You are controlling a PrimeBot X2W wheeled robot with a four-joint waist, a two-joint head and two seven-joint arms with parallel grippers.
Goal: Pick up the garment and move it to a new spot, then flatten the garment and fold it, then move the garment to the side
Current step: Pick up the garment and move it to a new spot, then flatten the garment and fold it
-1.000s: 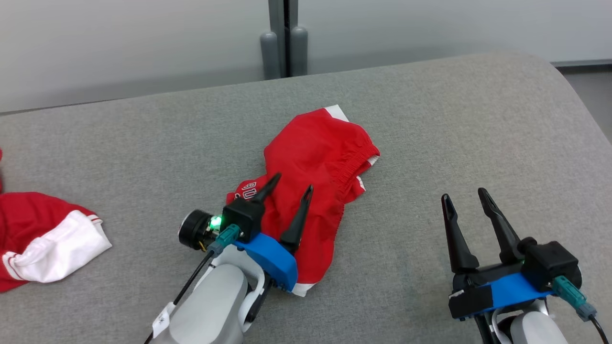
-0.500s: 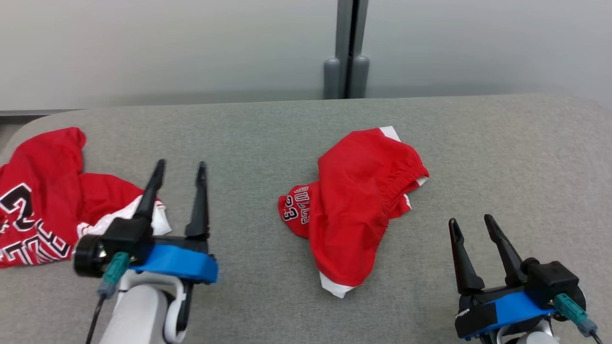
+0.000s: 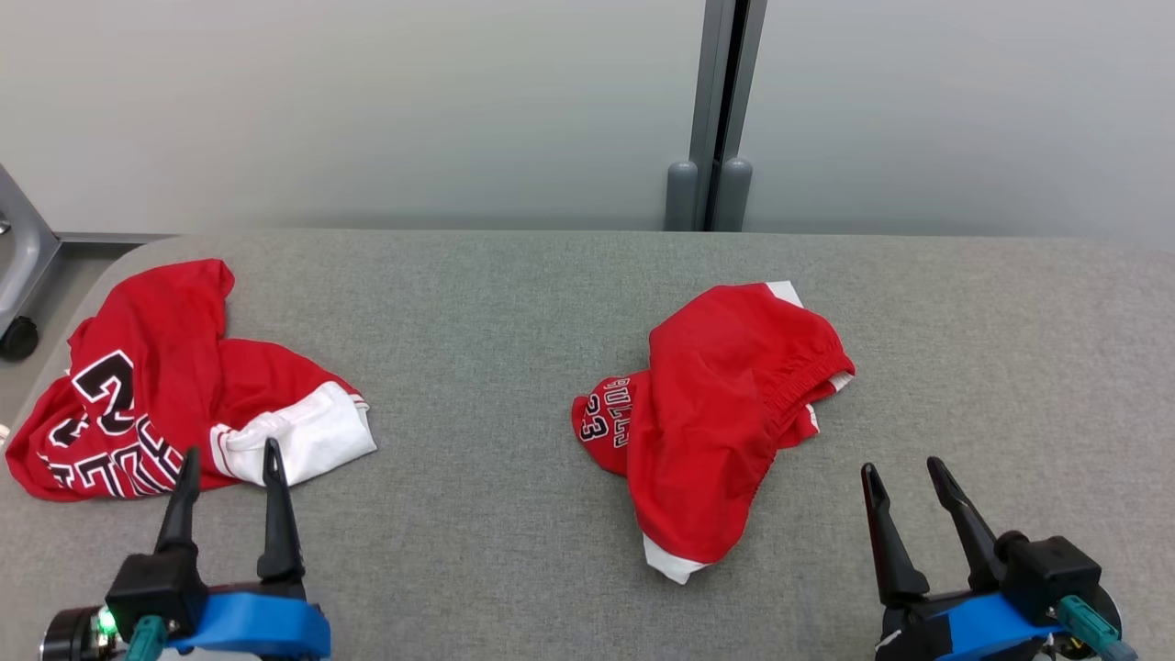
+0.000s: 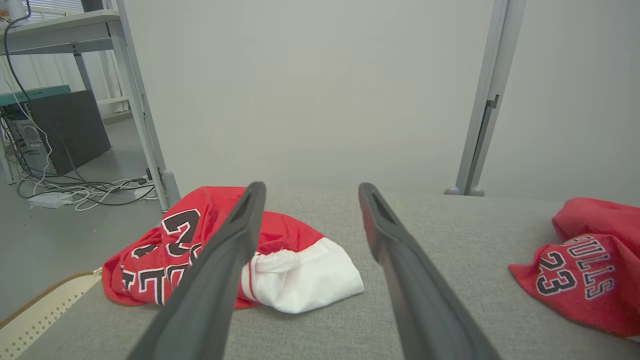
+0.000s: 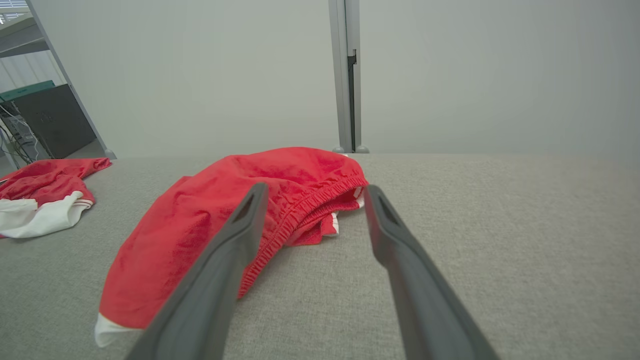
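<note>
Far left, off the bench: caster wheel [image 3: 16, 338] on a metal frame leg. The left wrist view shows a dark computer case [image 4: 65, 130] and a tangle of cables [image 4: 75, 192] on the floor.

Red jersey [image 3: 156, 386] is crumpled at the bench's [image 3: 505, 321] left end. Black-and-white lettering faces up and its white hem points toward the bench middle.

Left gripper [image 3: 229, 454] is at the near-left edge, fingers spread and empty. The jersey hem sits just beyond the fingertips – touching or apart, can't tell.

Bare grey fabric lies between jersey and shorts.

Red shorts [image 3: 725, 404] – the task garment – lie bunched right of bench centre. "23" print is on the left lobe, the elastic waistband faces right, and a white hem corner points to the near edge.

Grey partition post [image 3: 711, 138] with two rounded feet stands behind the far edge, about in line with the shorts.

Right gripper [image 3: 900, 466] is at the near-right edge, fingers apart, holding nothing. It is near the shorts, clear of them.
</note>
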